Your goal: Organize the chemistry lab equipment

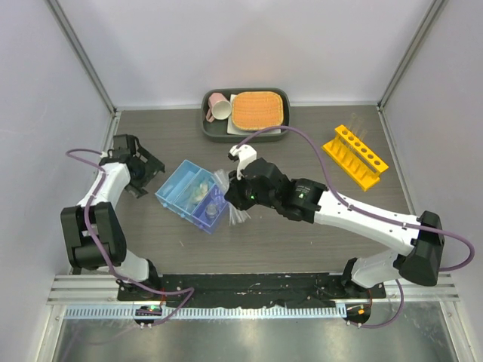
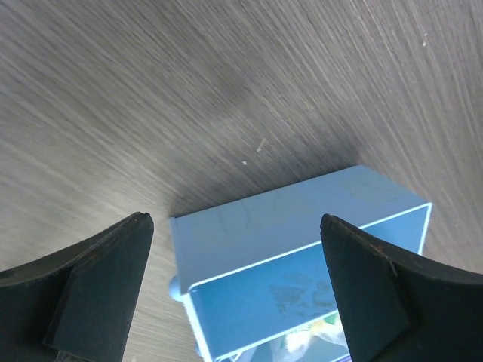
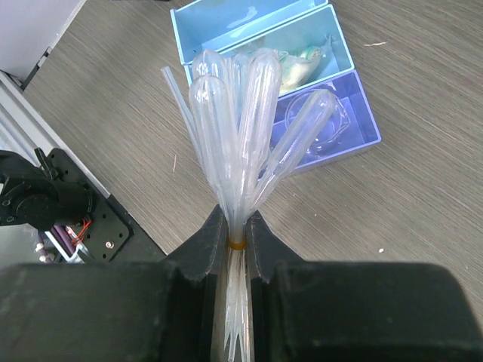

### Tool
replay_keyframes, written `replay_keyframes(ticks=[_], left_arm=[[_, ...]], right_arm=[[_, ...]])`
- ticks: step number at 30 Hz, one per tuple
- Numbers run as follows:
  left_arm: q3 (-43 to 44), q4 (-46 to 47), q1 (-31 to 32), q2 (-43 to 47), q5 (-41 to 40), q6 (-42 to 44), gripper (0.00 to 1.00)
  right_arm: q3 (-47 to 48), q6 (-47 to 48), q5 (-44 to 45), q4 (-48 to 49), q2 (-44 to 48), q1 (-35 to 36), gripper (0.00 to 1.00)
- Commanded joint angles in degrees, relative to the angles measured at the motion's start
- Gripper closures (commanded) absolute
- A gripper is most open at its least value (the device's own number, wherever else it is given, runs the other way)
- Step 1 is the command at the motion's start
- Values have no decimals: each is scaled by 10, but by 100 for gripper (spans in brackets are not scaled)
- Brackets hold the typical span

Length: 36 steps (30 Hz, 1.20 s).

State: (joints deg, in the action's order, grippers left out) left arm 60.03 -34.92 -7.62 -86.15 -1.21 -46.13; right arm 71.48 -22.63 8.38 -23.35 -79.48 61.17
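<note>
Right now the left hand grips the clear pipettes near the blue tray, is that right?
Not quite: the right hand grips the pipettes near the blue tray, as the right wrist view shows; the left hand is open.

We see a grey wood-grain surface [image 1: 264,253] enclosed by plain white walls [image 1: 249,45], with metal corner posts [image 1: 84,54], all under soft, even light.
</note>
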Motion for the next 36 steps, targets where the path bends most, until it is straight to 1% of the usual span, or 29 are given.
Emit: replay_keyframes(ticks=[1,10,15,19,26,30,34,36], left_arm=[[-18,66,-3,-20,52,-50,3],[-90,141,-2,-33,103,-92,7],[-146,184,-2,-14,139,-126,9],[-199,207,1,26,147,-148,10],[-295,229,10,126,153,-185,11],[-343,234,30,211,150,-214,11],[-380,233,80,283,136,-255,14],[-388,231,123,306,127,-269,15]], right_arm=[[-11,4,2,39,27,5,99],[-42,-5,8,46,45,12,99],[-54,-12,17,46,56,19,99],[-58,-27,24,51,60,21,99],[-44,-74,49,51,39,21,99],[-45,-98,60,56,29,22,99],[-46,-122,73,60,23,26,99],[-46,-131,80,60,16,29,99]])
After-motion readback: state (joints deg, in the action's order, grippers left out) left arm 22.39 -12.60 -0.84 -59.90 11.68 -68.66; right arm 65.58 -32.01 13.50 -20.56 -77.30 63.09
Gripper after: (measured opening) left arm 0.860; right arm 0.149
